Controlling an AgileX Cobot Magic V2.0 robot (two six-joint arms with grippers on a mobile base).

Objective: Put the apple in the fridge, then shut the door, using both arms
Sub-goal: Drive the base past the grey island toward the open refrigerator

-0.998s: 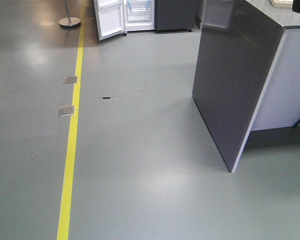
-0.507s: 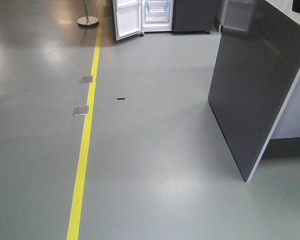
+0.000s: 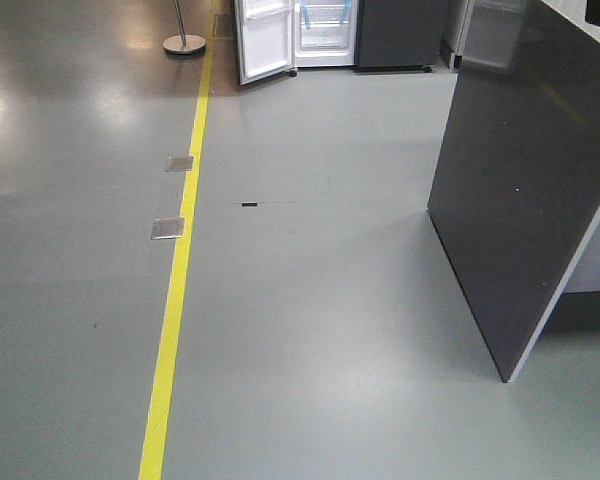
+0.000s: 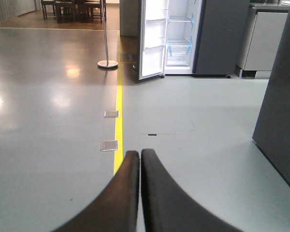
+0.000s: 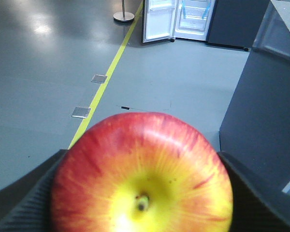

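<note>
**Carrying the apple across to the open fridge**

As I judge it, the step in hand is the approach. A wide stretch of grey floor (image 3: 310,330) lies between me and the fridge (image 3: 325,25), which stands at the far end, well apart from me. A yellow line (image 3: 178,280) runs from near to far on the left. The dark side panel of the table (image 3: 520,200) juts in on the near right. I would steer between the two and give the panel's near corner room, since my loaded arm is on that side.

The fridge shows its white inside, with the door (image 3: 265,40) swung out at the left of the opening. The other dark door (image 3: 395,30) on the right is shut. I should arrive square to the opening, right of the swung door, so that I neither nudge it nor lose reach to a shelf.

My left end effector (image 4: 140,152) has its fingers pressed together with nothing between them, so it is free for the door. My right end effector (image 5: 142,157) is clamped around the apple (image 5: 142,188), with ribbed pads (image 5: 24,208) against both sides and the stem dimple facing the wrist camera. The hold looks firm, so a smooth, unhurried roll should prevent any slip.
</note>
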